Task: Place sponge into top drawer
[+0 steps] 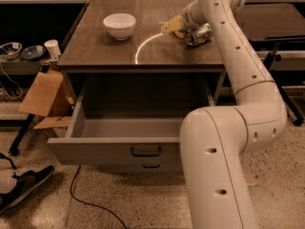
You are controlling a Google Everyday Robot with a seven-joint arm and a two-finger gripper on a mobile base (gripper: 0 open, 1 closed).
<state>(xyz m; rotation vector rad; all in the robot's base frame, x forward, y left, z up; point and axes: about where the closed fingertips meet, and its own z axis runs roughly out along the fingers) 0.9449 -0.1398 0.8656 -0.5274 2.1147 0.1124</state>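
The green sponge [171, 25] is on the back right of the dark table top [109, 51], right beside the crushed green-silver can [200, 34]. My gripper [184, 27] is at the sponge, with the white arm coming down over it from the right. The arm hides where the gripper meets the sponge. The top drawer [95, 149] is pulled wide open below the table top, grey, with a dark bar handle [146, 151], and its inside is bare.
A white bowl [119, 25] stands on the back left of the table top. The lower drawer front [151, 166] shows under the open one. A cardboard box [45, 93] leans at the left, by a low shelf with dishes [21, 51]. A shoe [26, 187] and a cable lie on the floor.
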